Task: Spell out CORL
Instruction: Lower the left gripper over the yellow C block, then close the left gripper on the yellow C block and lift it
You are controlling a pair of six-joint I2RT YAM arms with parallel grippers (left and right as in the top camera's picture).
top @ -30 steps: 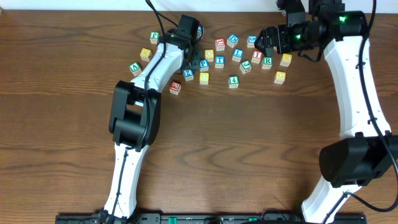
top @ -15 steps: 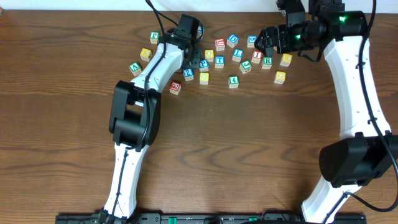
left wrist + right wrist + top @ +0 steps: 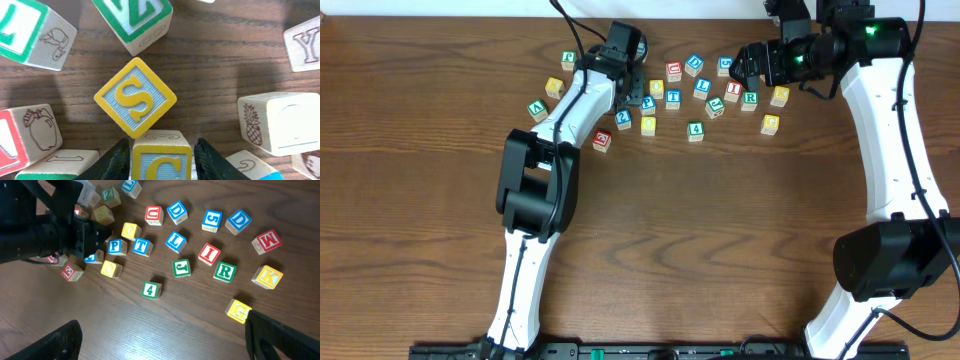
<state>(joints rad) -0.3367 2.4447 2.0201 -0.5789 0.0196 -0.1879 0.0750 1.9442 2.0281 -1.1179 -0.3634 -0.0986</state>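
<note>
Left wrist alone shows left gripper (image 3: 162,150) straddling C block (image 3: 161,165) — contact unclear; right gripper (image 3: 163,322) gapes.

table: brown wood-grain table (image 3: 740,230)
blocks: bunch of colourful wooden letter blocks (image 3: 695,131) scattered near the far edge
left arm: white left arm (image 3: 570,110), its left gripper (image 3: 638,97) right in among the blocks
right arm: white right arm (image 3: 890,120), green light on, right gripper (image 3: 748,70) at the cluster's right end

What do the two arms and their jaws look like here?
The left arm and right arm have white links with bulky black joints and black, tapered jaws. A black cable trails from the left; a green light glows on the right.
</note>
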